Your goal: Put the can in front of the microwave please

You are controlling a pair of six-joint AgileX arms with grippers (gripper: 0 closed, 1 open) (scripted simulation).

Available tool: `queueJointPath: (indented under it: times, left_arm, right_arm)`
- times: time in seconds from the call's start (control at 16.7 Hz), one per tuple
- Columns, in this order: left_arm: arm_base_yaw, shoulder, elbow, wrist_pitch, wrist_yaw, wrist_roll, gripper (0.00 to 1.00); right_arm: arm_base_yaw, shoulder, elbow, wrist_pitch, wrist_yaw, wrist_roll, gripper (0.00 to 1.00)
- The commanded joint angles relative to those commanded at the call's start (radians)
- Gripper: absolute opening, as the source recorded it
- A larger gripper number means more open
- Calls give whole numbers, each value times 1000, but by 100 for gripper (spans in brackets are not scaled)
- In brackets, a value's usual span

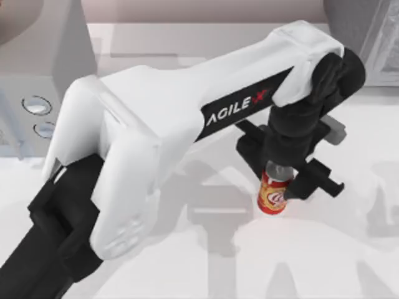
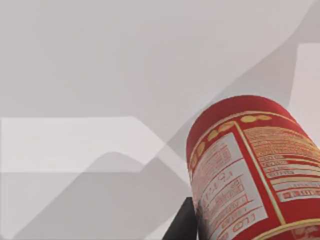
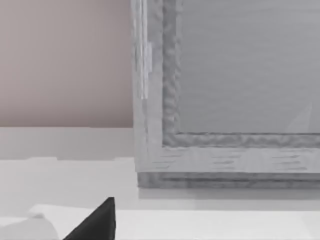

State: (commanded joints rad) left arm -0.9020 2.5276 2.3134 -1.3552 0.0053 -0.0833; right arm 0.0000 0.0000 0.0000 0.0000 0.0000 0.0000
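The left end effector [image 1: 279, 177] is closed around the silver top of the red can [image 1: 273, 194], right of the top view's centre on the white desk [image 1: 324, 261], well apart from the microwave [image 1: 37, 68] at upper left.
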Motion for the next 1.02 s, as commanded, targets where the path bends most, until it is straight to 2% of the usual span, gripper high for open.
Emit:
queueJointPath:
  times: [0.06,0.12,0.66,1.02]
  left_arm:
    - [0,0,0,0,0,0,2]
    - [0,0,0,0,0,0,0]
    - [0,4,4,-3,0,1,0]
    - [-1,35,196,-159,0,1,0]
  right_arm:
    - [0,0,0,0,0,0,100]
    - [0,0,0,0,0,0,100]
    - [0,0,0,0,0,0,100]
    - [0,0,0,0,0,0,100]
